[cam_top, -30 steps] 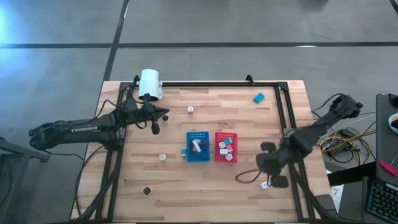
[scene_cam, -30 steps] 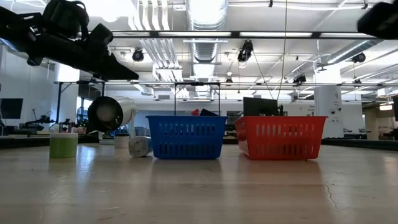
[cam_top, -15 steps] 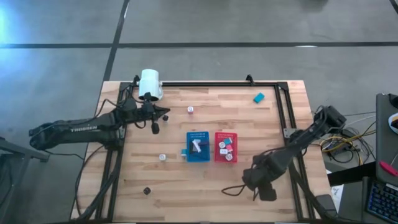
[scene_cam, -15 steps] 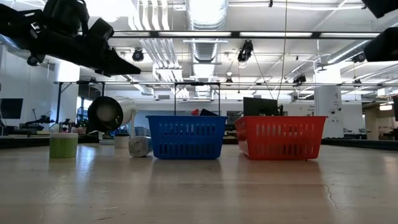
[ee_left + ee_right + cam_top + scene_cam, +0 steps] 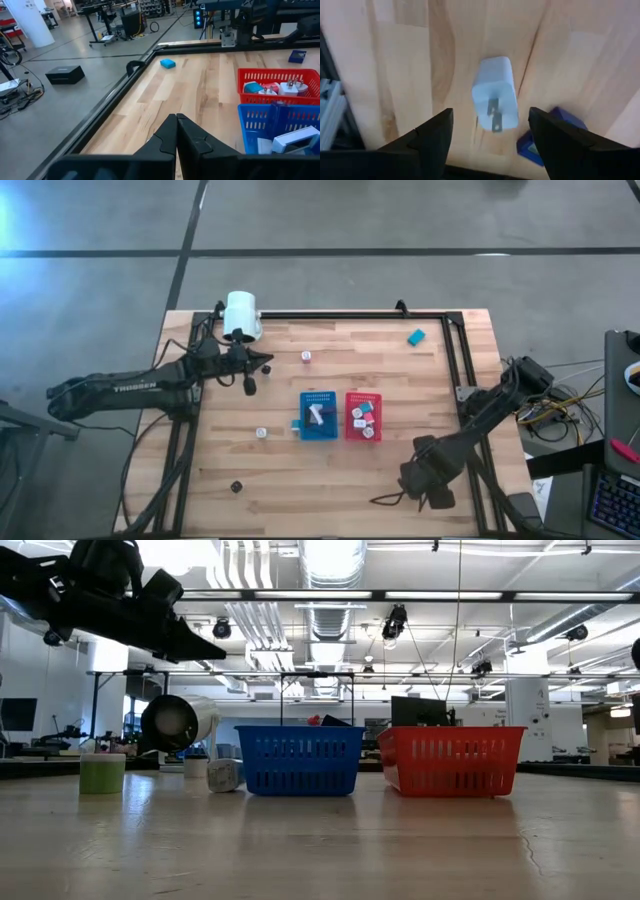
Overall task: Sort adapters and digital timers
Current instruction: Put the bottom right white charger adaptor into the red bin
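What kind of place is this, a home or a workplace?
Most likely a robotics lab or workshop, not a home. The low view shows exposed ceiling ducts and strip lights over a large open hall. The wooden table stands on a bare concrete floor, and more workbenches show behind it.

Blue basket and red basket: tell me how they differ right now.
Colour: the blue basket is blue, the red basket red. Place: the blue basket sits nearer the left arm's side, the red basket nearer the right arm's. Contents: the blue basket holds flat rectangular gadgets, the red basket mostly small white plug cubes plus a teal piece. Both are slotted, alike in size, and stand upright side by side.
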Controlling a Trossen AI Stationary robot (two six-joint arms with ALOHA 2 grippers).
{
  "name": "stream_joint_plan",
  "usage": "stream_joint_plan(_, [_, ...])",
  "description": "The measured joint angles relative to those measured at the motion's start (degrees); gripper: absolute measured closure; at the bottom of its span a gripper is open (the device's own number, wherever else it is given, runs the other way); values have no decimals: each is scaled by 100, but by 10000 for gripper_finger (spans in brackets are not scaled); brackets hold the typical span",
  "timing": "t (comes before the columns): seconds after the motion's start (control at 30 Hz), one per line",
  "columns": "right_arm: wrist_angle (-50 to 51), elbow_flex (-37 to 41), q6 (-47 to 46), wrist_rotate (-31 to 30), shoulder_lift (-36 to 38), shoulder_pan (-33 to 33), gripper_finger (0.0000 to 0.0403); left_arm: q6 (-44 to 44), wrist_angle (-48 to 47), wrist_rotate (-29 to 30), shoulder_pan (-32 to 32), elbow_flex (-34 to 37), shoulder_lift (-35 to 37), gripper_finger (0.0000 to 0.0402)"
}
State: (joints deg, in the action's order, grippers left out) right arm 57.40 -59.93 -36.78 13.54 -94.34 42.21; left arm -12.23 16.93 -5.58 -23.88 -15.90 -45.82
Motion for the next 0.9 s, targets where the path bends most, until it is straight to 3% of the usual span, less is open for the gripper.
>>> stream_joint_plan(0.43, [-62, -28, 402, -235, -792, 21, 160, 0, 2, 2, 0, 4, 0, 394])
stream_joint_plan(0.53, [-64, -19, 433, -151, -911, 53, 188, -2, 4, 2, 0, 4, -2, 394])
stream_joint_plan(0.73, [53, -23, 814, 70, -848, 79, 296, -2, 4, 7, 0, 4, -2, 394])
stream_joint_plan(0.9, [48, -26, 893, -26, -441, -8, 296, -2, 4, 17, 0, 5, -2, 394])
